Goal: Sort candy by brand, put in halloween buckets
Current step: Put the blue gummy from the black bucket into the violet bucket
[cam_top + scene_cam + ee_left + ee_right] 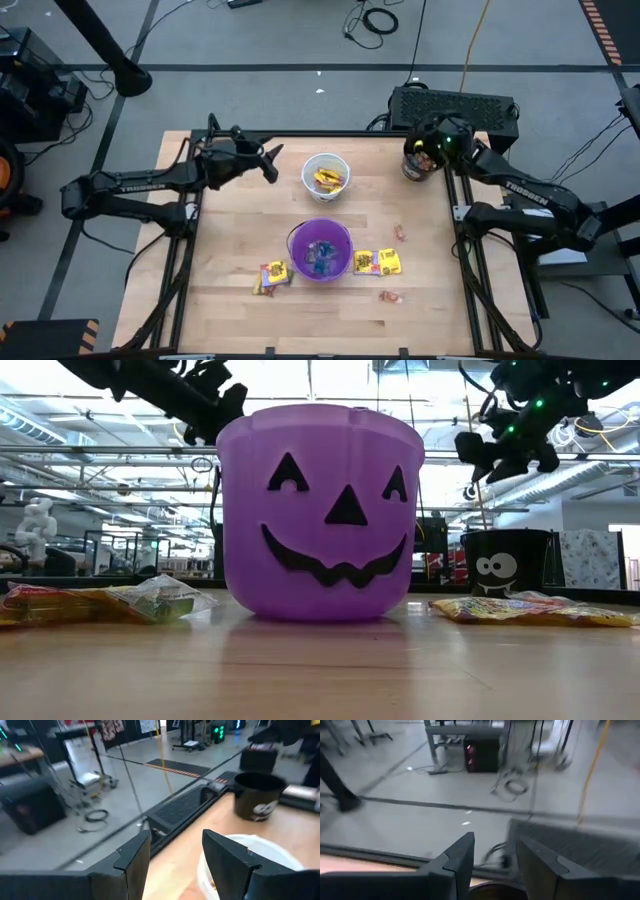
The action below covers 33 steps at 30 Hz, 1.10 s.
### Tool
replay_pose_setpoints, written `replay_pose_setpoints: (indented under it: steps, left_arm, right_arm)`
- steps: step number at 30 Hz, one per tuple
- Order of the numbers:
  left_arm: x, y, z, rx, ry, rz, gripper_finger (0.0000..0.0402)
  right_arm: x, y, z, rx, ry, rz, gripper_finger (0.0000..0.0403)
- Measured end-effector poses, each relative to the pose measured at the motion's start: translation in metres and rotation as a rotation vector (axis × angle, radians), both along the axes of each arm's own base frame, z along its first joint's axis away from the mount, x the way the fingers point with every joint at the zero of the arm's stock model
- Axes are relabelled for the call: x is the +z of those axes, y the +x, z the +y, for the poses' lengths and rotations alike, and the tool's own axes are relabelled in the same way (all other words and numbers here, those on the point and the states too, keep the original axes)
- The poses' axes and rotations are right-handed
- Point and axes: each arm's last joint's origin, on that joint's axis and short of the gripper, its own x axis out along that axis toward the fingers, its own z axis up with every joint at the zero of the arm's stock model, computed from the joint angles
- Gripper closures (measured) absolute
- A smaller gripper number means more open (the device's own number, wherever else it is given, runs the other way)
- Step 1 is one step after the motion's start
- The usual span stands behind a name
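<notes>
Right gripper (pixel 432 152) hovers above black bucket (pixel 420 160) at far right corner, fingers apart, empty. Left gripper (pixel 268 163) waits beside white bucket (pixel 326 176), fingers spread, empty. Purple bucket (pixel 321 250) centre; loose candy (pixel 377 263) beside it.

Grey floor (pixel 300 40), loose cables (pixel 380 18)

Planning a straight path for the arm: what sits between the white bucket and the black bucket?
Nothing: in the high view, only bare tabletop lies between the white bucket and the black bucket.
</notes>
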Motion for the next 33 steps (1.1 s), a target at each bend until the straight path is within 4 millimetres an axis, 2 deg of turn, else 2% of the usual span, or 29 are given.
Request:
replay_pose_setpoints:
  steps: [3,6,10,13,16,19,26,33]
  left_arm:
    - [0.0,0.0,0.002,-0.027,-0.106,-0.082,0.0213]
    - [0.0,0.001,0.002,-0.069,-0.22,-0.157,0.0213]
    - [0.001,0.002,-0.001,-0.102,-0.376,-0.249,0.0213]
    - [0.008,0.004,-0.005,-0.133,-0.453,-0.295,0.0213]
    - [0.015,0.006,-0.007,-0.151,-0.494,-0.297,0.0213]
    - [0.022,0.006,-0.008,-0.166,-0.513,-0.292,0.0213]
    - [0.038,0.006,-0.01,-0.185,-0.542,-0.251,0.0213]
    - [0.043,0.006,-0.01,-0.19,-0.534,-0.263,0.0213]
  right_arm:
    - [0.014,-0.003,-0.009,-0.045,0.083,-0.124,0.0266]
    - [0.025,-0.004,-0.02,-0.116,0.26,-0.096,0.0266]
    - [0.036,-0.002,-0.039,-0.112,0.559,-0.04,0.0265]
    - [0.026,0.005,-0.052,-0.055,0.772,0.011,0.0265]
    - [0.014,0.014,-0.063,0.039,0.892,-0.011,0.0265]
    - [-0.004,0.021,-0.073,0.055,0.977,0.019,0.0265]
    - [-0.035,0.025,-0.088,0.045,1.13,0.093,0.0265]
    - [-0.036,0.022,-0.089,0.07,1.124,0.145,0.0265]
